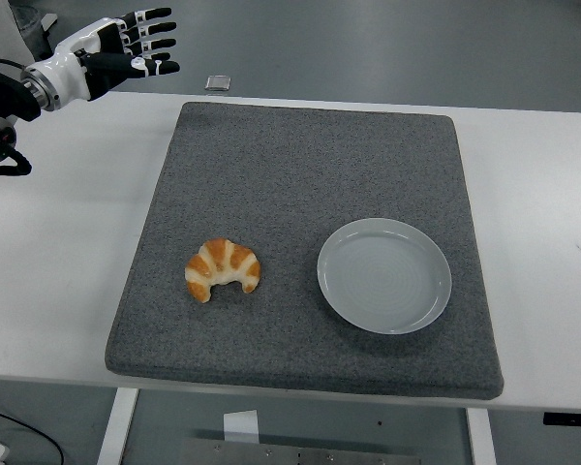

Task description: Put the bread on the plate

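— Where is the bread (224, 269) sitting?

— It lies on the grey mat (300, 165), in the mat's near-left part, at about seven o'clock from the mat's centre. It is a croissant, golden with paler stripes, its two tips pointing toward the table's near edge.

— And the plate (384, 275)?

— Pale grey-white, round, nothing on it. It rests on the same mat, at three o'clock from the bread, with a strip of bare mat between the two (they do not touch).

— Which hand is in view?

— Only the left hand (111, 50). It hangs at the far-left corner of the picture, at roughly eleven o'clock from the bread and well apart from it, above the far edge of the white table (63, 242).

— Is it gripping anything?

— No. Its fingers (153, 42) are stretched out and spread, pointing to the right toward the mat's far-left corner, and they hold nothing. The hand is white-backed with black fingers; the black arm runs off the left edge.

— Anything else out there?

— A small pale square object (219, 82) lies beyond the table's far edge, at twelve o'clock from the bread (too small to tell what it is).
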Tool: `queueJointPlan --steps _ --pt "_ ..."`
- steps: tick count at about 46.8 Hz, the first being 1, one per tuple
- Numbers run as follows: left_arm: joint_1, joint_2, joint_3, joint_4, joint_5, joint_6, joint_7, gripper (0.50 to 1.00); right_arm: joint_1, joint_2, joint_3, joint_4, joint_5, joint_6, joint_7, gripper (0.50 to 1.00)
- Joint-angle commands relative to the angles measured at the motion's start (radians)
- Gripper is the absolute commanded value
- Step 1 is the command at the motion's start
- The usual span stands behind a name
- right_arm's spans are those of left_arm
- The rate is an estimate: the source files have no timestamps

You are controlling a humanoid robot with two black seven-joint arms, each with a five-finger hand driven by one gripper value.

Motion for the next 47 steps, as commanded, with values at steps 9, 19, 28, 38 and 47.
queueJointPlan --steps 9,19,28,38,47 --pt "-0.034 0.111 0.013 -0.193 0.153 0.007 0.002 1.000 0.000 0.000 0.000 0.000 0.000 0.000 0.000 0.932" --pt "-0.051 0.158 0.034 -0.367 0.407 0.003 0.002 1.000 0.000 0.000 0.000 0.000 0.000 0.000 0.000 0.932" --pt "-0.101 0.162 0.064 -0.393 0.555 -0.010 0.006 1.000 0.000 0.000 0.000 0.000 0.000 0.000 0.000 0.932" --pt "-0.114 0.202 0.093 -0.541 0.713 -0.014 0.011 1.000 0.000 0.000 0.000 0.000 0.000 0.000 0.000 0.932" --pt "-0.115 0.259 0.139 -0.647 0.769 -0.017 0.013 1.000 0.000 0.000 0.000 0.000 0.000 0.000 0.000 0.932"
